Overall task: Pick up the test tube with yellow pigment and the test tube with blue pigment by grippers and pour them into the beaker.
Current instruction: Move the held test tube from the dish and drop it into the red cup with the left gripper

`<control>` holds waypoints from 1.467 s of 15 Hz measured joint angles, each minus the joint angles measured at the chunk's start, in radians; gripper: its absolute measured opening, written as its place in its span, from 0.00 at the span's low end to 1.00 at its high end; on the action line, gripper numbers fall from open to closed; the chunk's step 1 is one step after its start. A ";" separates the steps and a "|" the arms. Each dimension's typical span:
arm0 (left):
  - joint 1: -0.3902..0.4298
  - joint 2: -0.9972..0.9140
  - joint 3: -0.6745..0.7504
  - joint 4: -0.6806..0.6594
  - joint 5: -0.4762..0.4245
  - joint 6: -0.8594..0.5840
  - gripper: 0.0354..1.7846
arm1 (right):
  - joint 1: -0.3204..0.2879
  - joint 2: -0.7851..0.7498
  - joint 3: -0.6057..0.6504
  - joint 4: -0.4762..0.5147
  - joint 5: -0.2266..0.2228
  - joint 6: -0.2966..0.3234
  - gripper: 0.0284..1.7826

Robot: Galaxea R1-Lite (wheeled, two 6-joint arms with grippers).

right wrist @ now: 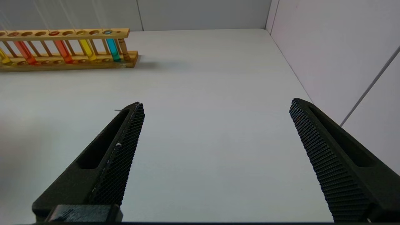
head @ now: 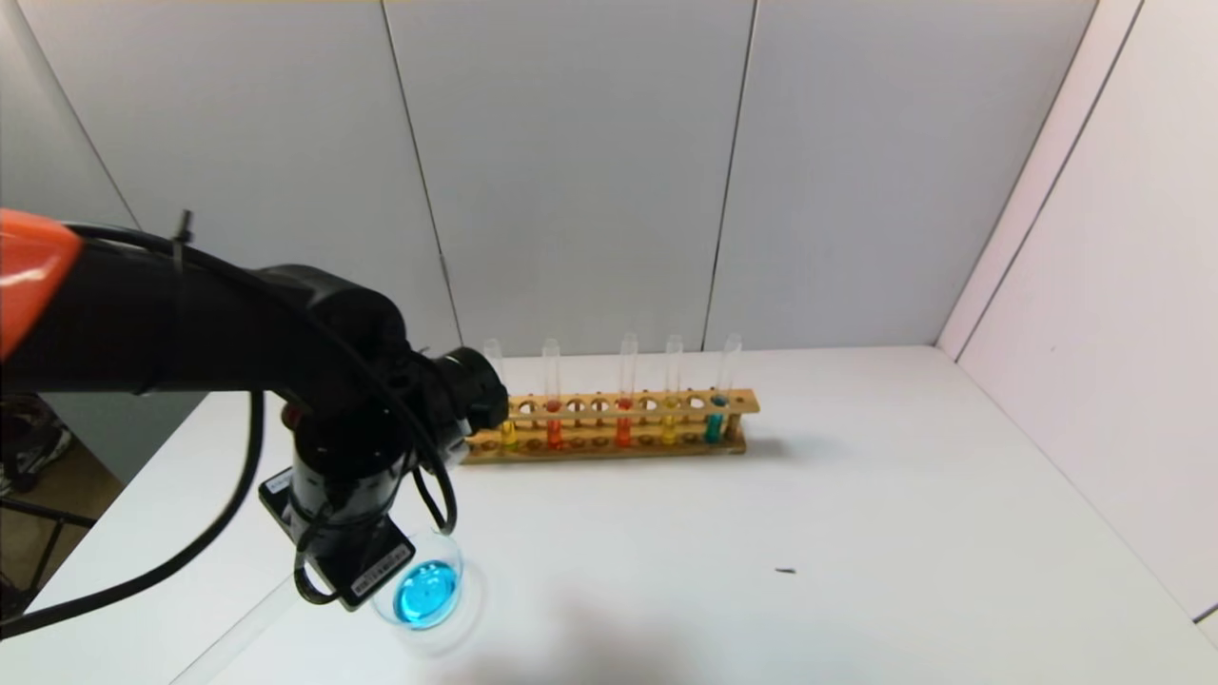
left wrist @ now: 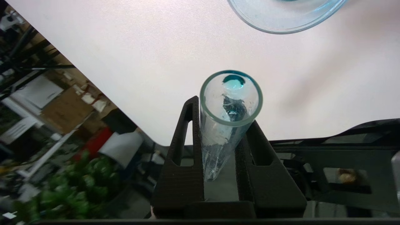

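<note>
My left gripper [head: 354, 563] hangs just left of the beaker [head: 447, 623], a low clear glass vessel holding cyan-blue liquid near the table's front left. In the left wrist view the gripper [left wrist: 223, 112] is shut on a clear test tube [left wrist: 218, 140] with a blue drop left near its mouth, and the beaker's rim [left wrist: 265, 28] lies just beyond. Another blue tube [head: 714, 420] and two yellow tubes [head: 669, 425] [head: 509, 433] stand in the wooden rack [head: 609, 445]. My right gripper [right wrist: 215, 104] is open and empty over bare table, out of the head view.
The rack also holds two orange-red tubes [head: 554, 430] [head: 623, 428] and shows in the right wrist view [right wrist: 68, 61]. White walls close the back and the right side. The table's left edge drops off next to my left arm. A small dark speck [head: 785, 571] lies mid-table.
</note>
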 joint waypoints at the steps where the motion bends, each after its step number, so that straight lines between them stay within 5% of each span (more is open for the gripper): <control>1: 0.013 -0.049 0.001 -0.012 -0.010 -0.010 0.17 | 0.000 0.000 0.000 0.000 0.000 0.000 0.95; 10: 0.301 -0.298 0.018 -0.455 -0.154 -0.016 0.17 | 0.000 0.000 0.000 0.000 0.000 0.000 0.95; 18: 0.479 -0.195 0.000 -0.811 -0.220 0.005 0.17 | 0.000 0.000 0.000 0.000 0.001 0.000 0.95; 22: 0.517 -0.078 -0.094 -0.840 -0.219 0.005 0.17 | 0.000 0.000 0.000 0.000 0.000 0.000 0.95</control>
